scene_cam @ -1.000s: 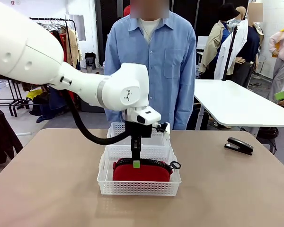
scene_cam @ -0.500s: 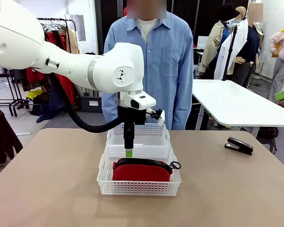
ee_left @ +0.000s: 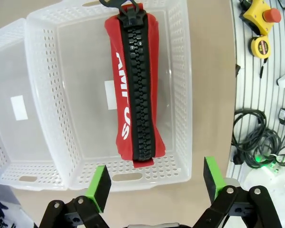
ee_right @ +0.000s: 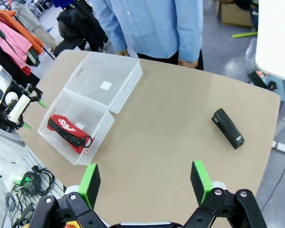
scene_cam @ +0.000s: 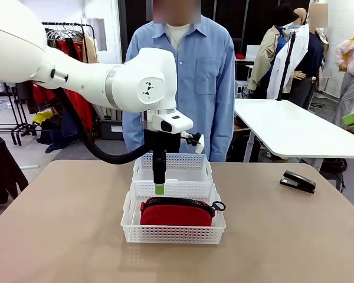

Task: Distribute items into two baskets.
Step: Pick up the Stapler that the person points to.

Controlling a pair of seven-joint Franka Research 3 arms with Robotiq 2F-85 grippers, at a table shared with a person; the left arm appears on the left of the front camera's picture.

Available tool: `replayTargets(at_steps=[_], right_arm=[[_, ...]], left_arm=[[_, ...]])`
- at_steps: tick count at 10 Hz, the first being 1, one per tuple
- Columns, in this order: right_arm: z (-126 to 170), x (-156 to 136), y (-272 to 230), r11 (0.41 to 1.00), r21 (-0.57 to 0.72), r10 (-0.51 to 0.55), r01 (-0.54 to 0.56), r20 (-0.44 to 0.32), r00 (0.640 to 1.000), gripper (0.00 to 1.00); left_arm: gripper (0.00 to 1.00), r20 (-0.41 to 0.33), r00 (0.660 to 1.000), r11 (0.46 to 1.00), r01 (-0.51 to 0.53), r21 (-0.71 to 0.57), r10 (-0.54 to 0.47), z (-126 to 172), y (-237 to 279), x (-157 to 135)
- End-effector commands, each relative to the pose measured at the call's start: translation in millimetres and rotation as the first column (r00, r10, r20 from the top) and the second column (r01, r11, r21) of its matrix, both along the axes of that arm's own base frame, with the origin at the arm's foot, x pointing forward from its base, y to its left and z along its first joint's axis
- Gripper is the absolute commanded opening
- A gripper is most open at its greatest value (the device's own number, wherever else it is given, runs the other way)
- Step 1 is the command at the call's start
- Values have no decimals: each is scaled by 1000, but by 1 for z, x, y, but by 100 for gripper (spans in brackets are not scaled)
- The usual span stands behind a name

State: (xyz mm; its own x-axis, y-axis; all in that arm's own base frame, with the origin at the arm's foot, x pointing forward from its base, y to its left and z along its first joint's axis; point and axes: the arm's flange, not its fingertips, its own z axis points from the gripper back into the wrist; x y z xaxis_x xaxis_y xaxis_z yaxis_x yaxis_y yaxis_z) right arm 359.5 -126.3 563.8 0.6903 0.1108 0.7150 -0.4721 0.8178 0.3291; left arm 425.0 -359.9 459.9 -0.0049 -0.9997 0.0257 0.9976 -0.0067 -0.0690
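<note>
The red pouch with its black zipper lies in the near white basket, the one with handle cut-outs. My left gripper hangs just above that basket's far edge, open and holding nothing. From the left wrist, the pouch lies lengthwise in the basket, beyond my open left gripper. The second basket stands behind the first with nothing in it. The black stapler lies on the table at the right. My right gripper is open high above the table, with the stapler below it.
A person in a blue shirt stands at the table's far edge, behind the baskets. Cables, a tape measure and an emergency stop button lie on a rail beside the table. Another white table stands at the back right.
My left gripper has lifted off the pouch and risen out of the near basket, drifting slightly left. The pouch stays in the basket.
</note>
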Motion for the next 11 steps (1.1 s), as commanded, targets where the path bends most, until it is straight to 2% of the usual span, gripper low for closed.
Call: replayTargets(at_steps=[1,9,11], right_arm=[[1,1,1,1000,12,6,-6,13,1000,100],[1,1,1,1000,12,6,-6,13,1000,100],[1,1,1,1000,12,6,-6,13,1000,100]], left_arm=[[100,7,1000,1000,0,2,0,1,0,2],[100,-2,1000,1000,1,-1,-1,-1,-1,1],[100,38,993,989,-110,-103,114,30,33,3]])
